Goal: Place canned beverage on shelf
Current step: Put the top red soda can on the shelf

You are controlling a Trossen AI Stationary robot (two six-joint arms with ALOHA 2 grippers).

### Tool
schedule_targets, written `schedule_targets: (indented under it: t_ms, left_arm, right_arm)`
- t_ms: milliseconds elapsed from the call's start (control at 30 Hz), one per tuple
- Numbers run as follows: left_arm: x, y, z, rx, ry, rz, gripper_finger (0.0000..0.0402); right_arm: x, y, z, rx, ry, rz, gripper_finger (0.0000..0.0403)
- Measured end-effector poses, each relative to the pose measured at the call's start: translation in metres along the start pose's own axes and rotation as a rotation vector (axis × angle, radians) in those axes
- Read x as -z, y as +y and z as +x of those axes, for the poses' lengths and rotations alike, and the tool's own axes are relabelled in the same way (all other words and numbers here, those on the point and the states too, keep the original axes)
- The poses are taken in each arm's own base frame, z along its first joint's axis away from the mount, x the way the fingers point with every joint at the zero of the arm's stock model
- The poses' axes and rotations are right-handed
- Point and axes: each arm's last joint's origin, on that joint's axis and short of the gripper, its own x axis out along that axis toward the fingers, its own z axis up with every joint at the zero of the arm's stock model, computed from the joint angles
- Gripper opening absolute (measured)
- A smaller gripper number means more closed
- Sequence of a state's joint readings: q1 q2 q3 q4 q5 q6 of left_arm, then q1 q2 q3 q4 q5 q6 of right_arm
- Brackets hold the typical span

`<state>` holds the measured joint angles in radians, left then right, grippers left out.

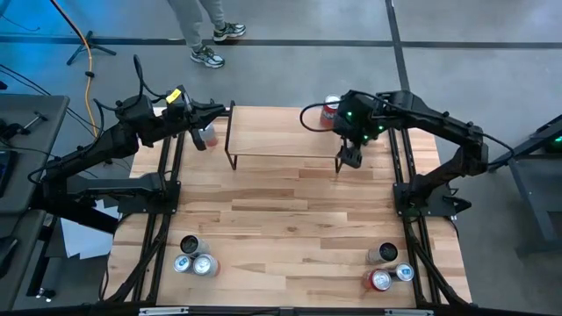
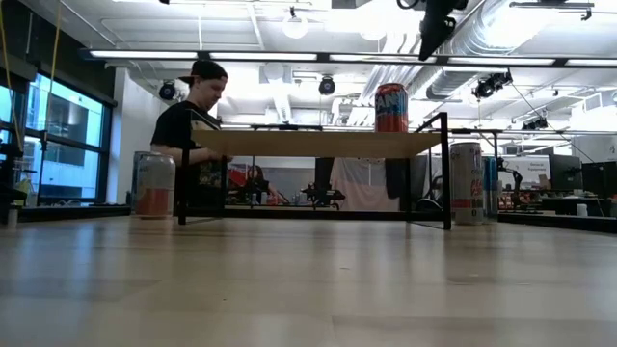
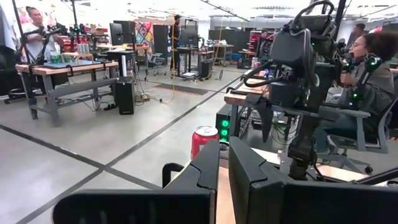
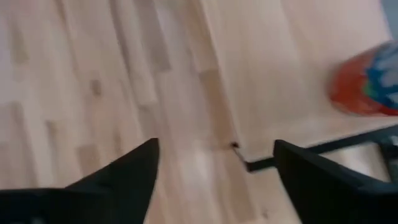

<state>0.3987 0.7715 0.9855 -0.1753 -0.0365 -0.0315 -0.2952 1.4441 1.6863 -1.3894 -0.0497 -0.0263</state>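
Now the red can stands upright on the shelf, at its far right corner, with nothing gripping it. Above the shelf's right end hangs the right gripper, its fingers released and spread apart over the plank's edge, empty. Over at the shelf's left end the left gripper waits with its fingers clenched together on nothing. Another can stands on the desk just beside that end, and more cans cluster at the desk's two near corners.
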Motion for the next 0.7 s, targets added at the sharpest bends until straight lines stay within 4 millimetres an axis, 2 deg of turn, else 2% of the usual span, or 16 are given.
schedule_targets:
  t_ms: [167, 333, 367, 433, 533, 700]
  left_arm:
    - [0.0, 0.0, 0.0, -0.002, 0.0, 0.0, 0.0]
    - [0.001, 0.0, 0.0, -0.004, 0.006, 0.0, 0.0]
    - [0.001, 0.0, 0.0, -0.006, 0.01, 0.0, 0.0]
    - [0.002, 0.0, 0.0, -0.006, 0.016, 0.0, 0.0]
    - [0.001, 0.0, 0.0, -0.011, 0.015, 0.009, 0.0]
    - [0.001, 0.001, 0.0, -0.041, 0.015, 0.018, 0.0]
  right_arm:
    - [0.002, -0.007, 0.001, 0.026, 0.016, -0.05, 0.0162]
    - [0.019, -0.024, 0.024, 0.021, 0.048, -0.021, 0.0024]
    - [0.024, -0.027, 0.029, 0.015, 0.043, -0.009, 0.0013]
    - [0.033, -0.03, 0.036, 0.017, 0.019, 0.018, 0.0019]
    - [0.037, -0.031, 0.039, 0.029, -0.043, 0.031, 0.0021]
    - [0.024, -0.033, 0.047, 0.081, -0.122, 0.019, 0.0005]
